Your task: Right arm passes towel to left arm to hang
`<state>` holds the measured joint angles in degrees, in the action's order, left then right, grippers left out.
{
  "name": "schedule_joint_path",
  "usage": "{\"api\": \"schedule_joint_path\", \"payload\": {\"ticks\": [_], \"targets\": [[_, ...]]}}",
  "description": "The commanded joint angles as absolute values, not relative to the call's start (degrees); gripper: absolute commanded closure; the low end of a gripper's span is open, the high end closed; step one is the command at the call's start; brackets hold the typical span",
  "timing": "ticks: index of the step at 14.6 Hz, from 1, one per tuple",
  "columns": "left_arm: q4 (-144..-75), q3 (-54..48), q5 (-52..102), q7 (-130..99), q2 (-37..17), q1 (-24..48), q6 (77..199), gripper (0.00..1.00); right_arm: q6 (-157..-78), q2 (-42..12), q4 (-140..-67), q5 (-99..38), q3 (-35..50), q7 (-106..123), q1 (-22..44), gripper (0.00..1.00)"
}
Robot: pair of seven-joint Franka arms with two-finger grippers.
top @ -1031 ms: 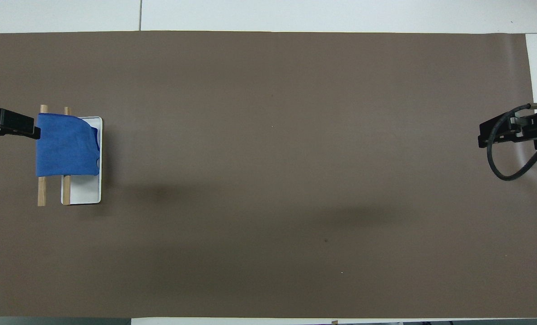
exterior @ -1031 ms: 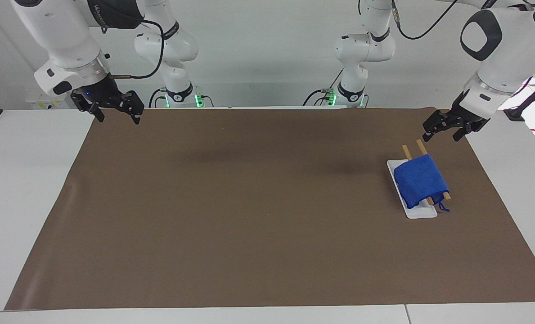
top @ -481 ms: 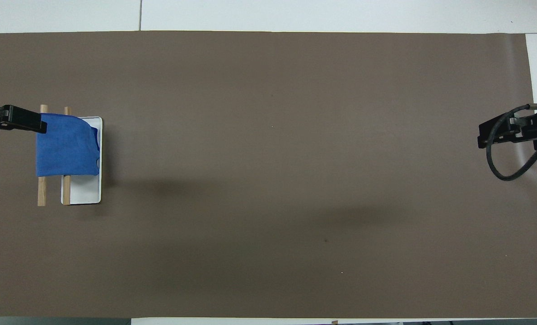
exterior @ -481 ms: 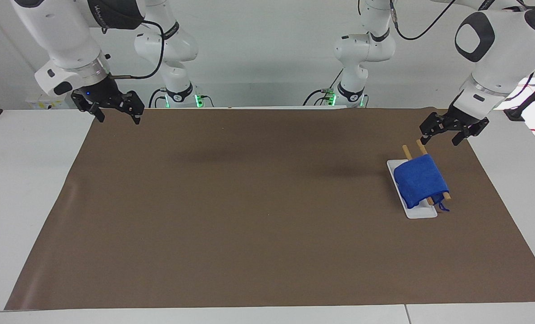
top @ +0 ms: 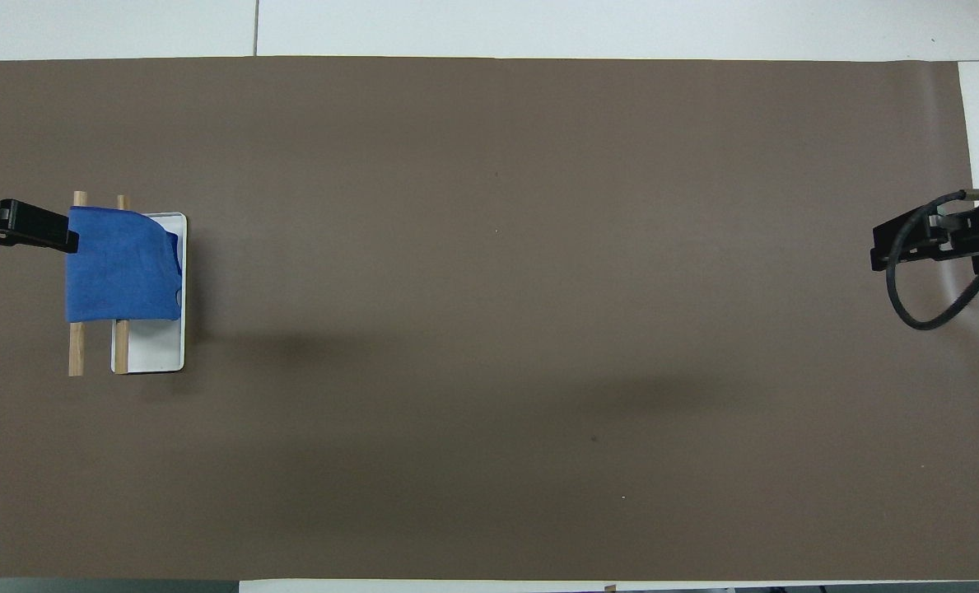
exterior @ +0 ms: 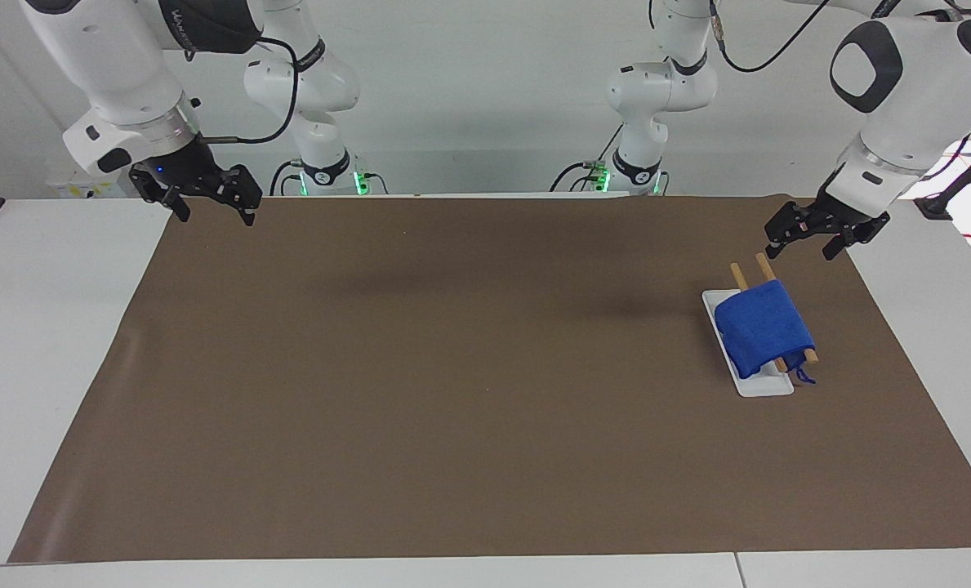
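Observation:
The royal-blue towel (exterior: pixel 763 327) hangs draped over two wooden rods (exterior: pixel 763 265) of a small rack with a white base (exterior: pixel 761 387). Its loop string (exterior: pixel 803 376) dangles at the corner farthest from the robots. In the overhead view the towel (top: pixel 118 263) covers the farther half of the rods (top: pixel 76 350). My left gripper (exterior: pixel 801 245) is open and empty, up in the air beside the rack; in the overhead view its tip (top: pixel 54 236) just meets the towel's edge. My right gripper (exterior: pixel 214 212) is open and empty, waiting over the mat's edge at the right arm's end (top: pixel 897 247).
A brown mat (exterior: pixel 452 367) covers most of the white table (exterior: pixel 44 327). The rack stands on the mat toward the left arm's end. A black cable (top: pixel 921 317) loops by the right gripper.
The left gripper shifted slightly over the towel's edge and drew back a little. The right arm and the towel have not moved.

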<state>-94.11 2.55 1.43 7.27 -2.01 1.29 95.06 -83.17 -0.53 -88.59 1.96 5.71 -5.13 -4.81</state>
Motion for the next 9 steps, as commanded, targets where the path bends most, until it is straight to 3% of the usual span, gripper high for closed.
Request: {"api": "schedule_joint_path", "payload": {"ticks": [1,9], "targets": [[-94.04,1.76,0.44,8.0,-1.23,0.26,93.17,0.0,-83.23,0.7,-90.0,2.37,6.06,-3.87,-5.36,0.0],[-94.3,2.11,0.53,8.09,0.88,0.35,89.38,0.0,-83.23,0.7,-90.0,2.37,6.06,-3.78,-5.45,0.0]]}}
